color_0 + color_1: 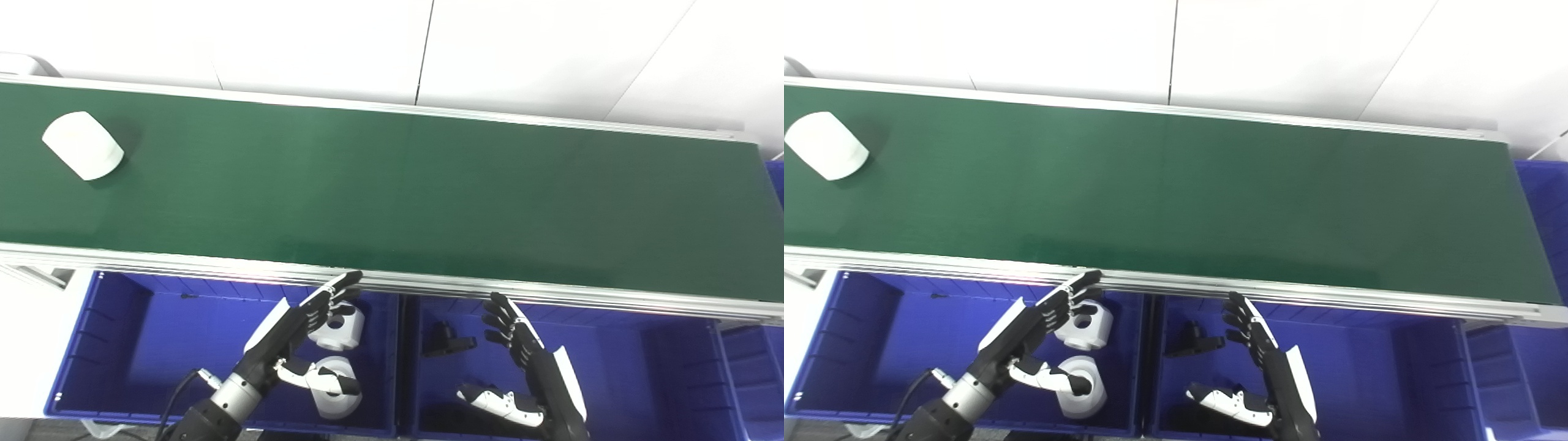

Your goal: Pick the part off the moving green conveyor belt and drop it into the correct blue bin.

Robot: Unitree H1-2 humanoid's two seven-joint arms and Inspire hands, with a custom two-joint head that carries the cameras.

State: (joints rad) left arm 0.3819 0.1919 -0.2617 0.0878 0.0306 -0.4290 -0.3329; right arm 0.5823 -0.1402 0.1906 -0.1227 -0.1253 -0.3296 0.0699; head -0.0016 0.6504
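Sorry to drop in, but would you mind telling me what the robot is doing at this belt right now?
It is sorting parts off the green conveyor belt into blue bins. A white part lies at the belt's far left end, out of reach of both hands for now. The left hand and right hand are open and empty, held over the left bin and the right bin. The left bin holds two white parts; the right one holds a black part.
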